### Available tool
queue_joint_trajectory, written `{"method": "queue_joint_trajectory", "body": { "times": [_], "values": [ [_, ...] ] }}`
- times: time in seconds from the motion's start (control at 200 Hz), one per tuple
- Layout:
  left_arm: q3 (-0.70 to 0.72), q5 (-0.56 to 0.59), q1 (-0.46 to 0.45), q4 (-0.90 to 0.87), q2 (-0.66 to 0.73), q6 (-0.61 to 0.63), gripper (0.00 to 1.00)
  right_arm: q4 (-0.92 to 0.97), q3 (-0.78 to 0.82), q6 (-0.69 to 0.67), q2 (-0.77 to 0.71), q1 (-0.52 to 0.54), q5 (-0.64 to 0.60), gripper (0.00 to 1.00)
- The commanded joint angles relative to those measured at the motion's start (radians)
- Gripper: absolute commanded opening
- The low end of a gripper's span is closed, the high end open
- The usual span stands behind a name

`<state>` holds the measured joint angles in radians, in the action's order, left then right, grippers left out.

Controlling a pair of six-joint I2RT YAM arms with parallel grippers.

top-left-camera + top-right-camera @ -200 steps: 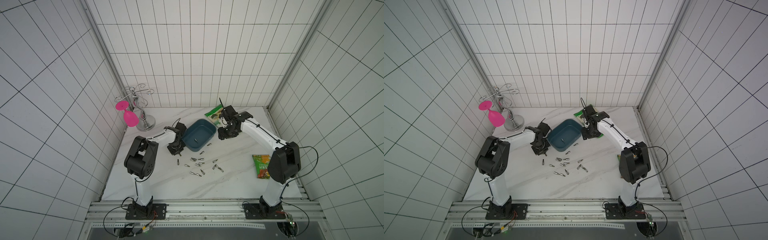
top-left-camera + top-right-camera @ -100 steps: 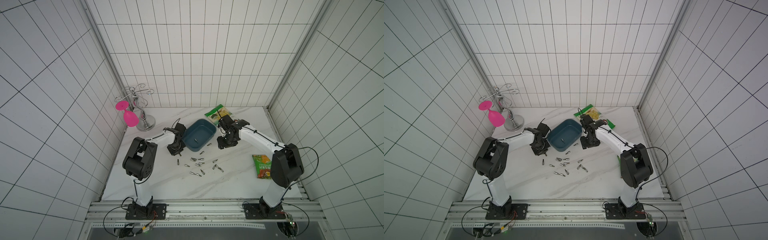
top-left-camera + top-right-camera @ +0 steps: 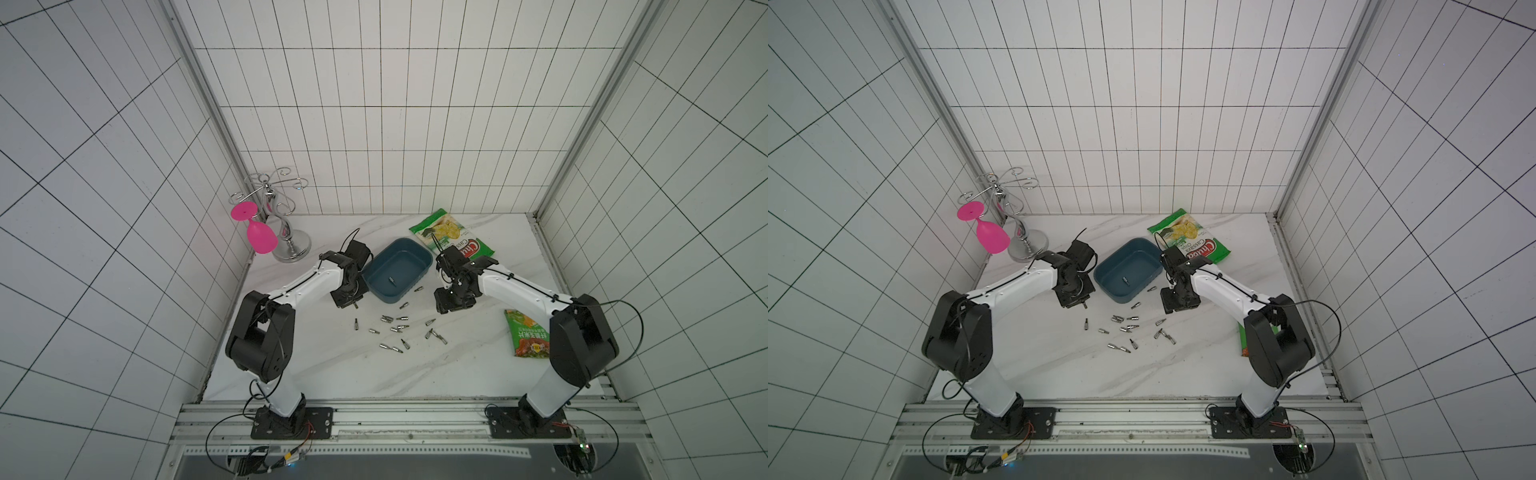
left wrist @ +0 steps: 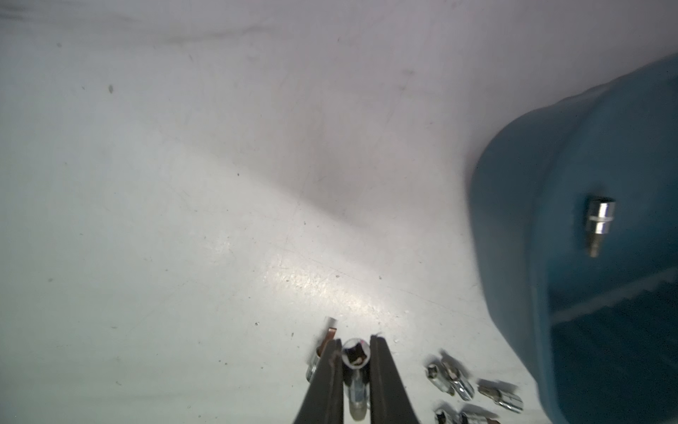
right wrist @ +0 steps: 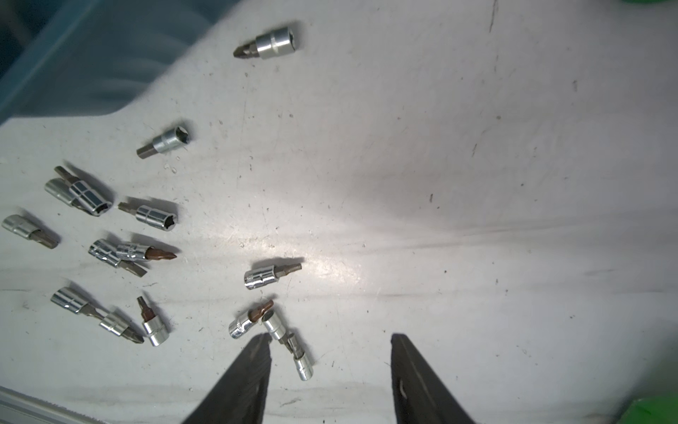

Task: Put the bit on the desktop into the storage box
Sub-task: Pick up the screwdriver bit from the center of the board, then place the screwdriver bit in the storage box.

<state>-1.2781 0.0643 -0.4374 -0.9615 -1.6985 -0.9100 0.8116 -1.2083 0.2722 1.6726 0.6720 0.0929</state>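
The white tabletop (image 3: 332,374) carries the blue storage box (image 3: 405,266) toward its far side. The left gripper (image 4: 355,343) sits just beside the box, clamped on a bit (image 4: 355,358). The right gripper (image 5: 330,337) hangs with jaws apart, seemingly empty, near the loose bits (image 5: 262,277). Another bit (image 3: 391,281) lies inside the box.

The shallow dark teal plastic storage box (image 3: 409,259) sits upright on the white marble-look table (image 3: 332,374). One chrome socket bit (image 3: 391,281) lies inside. Similar chrome bits (image 3: 395,329) lie scattered on the table near it.
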Motion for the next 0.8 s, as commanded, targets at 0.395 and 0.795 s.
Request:
{"method": "queue_joint_trajectory", "body": {
  "times": [0.395, 0.795],
  "values": [
    [-0.490, -0.029, -0.039, -0.139, -0.231, 0.187, 0.00, -0.123, 0.178, 0.022, -0.091, 0.073, -0.012, 0.55],
    [-0.677, -0.043, -0.079, -0.156, -0.443, 0.217, 0.00, -0.137, 0.182, 0.018, -0.052, 0.118, -0.003, 0.52]
  ]
}}
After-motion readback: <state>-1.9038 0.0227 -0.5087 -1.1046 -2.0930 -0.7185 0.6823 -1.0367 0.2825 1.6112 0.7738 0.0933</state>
